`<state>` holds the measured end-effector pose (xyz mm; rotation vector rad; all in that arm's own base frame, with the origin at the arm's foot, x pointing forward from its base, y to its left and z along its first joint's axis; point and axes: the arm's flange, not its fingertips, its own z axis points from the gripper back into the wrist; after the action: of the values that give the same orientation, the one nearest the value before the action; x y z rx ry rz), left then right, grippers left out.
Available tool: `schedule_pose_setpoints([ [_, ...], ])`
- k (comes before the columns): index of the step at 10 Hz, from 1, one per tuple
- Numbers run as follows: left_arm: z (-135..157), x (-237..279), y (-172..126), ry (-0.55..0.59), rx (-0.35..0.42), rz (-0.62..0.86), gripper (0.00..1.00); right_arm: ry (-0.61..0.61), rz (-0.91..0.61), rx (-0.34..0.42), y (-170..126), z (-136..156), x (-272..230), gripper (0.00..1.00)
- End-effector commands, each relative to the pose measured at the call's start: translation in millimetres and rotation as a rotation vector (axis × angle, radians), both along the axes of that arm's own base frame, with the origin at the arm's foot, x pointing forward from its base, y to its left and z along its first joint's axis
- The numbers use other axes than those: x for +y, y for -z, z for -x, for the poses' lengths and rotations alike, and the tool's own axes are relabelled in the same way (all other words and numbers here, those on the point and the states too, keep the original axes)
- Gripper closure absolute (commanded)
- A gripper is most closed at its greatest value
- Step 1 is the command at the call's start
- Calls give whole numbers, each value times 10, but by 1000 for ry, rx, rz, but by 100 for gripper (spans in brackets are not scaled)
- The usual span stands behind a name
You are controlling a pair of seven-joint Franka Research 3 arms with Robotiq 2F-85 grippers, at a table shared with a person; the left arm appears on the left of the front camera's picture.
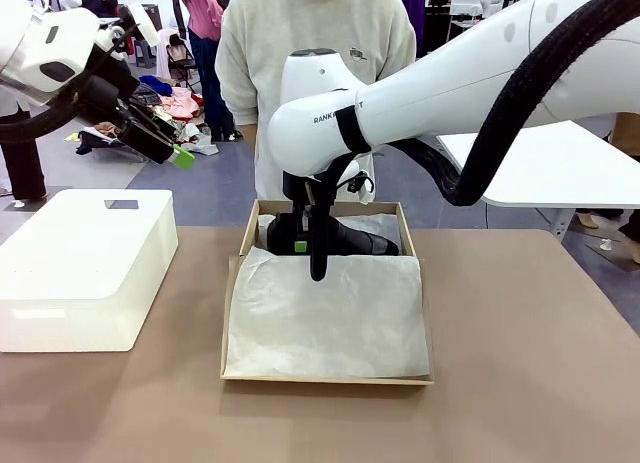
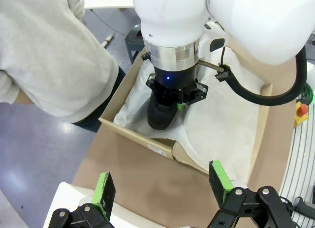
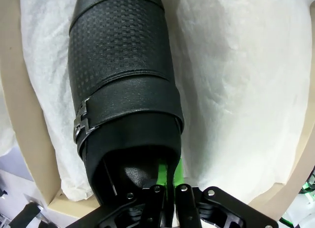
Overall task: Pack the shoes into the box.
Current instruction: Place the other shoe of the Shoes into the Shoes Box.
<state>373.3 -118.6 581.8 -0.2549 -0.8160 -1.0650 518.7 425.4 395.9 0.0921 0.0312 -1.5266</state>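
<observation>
1. Jaws of the right gripper [image 1: 303, 247]: down inside the box [image 1: 248, 228], clenched on the heel collar of a black buckle-strap shoe [image 3: 123, 90].
2. Shoe location: far compartment of the box, on the white tissue paper [image 1: 330, 313], which also spreads over the open flap lid on the robot's side. Looks settled on the lining; contact underneath cannot be confirmed.
3. Key relation: long axis of the shoe runs straight away from the jaws and across the box's width. Heel end at the jaws, toward the robot's left wall; toe points at the right wall.
4. Jaws of the left gripper [image 1: 181, 155]: released, green pads wide apart. Hangs high at the robot's left, well apart from the box.
5. Nearer arm: the right, by far.
6. Judgement: placement of this shoe close to done. Next move calls for opening the jaws and lifting straight up off the collar. Risk: snagging the collar or the tissue and dragging the heel askew.
</observation>
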Motion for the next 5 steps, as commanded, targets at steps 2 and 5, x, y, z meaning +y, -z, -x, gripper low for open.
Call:
schedule_pose_setpoints([
  [2, -13, 16, 5, 19, -2, 11, 0, 20, -11, 17, -25, -42, 20, 92],
  [5, -13, 16, 5, 19, -2, 11, 0, 27, 4, -9, -253, -20, -44, 32],
])
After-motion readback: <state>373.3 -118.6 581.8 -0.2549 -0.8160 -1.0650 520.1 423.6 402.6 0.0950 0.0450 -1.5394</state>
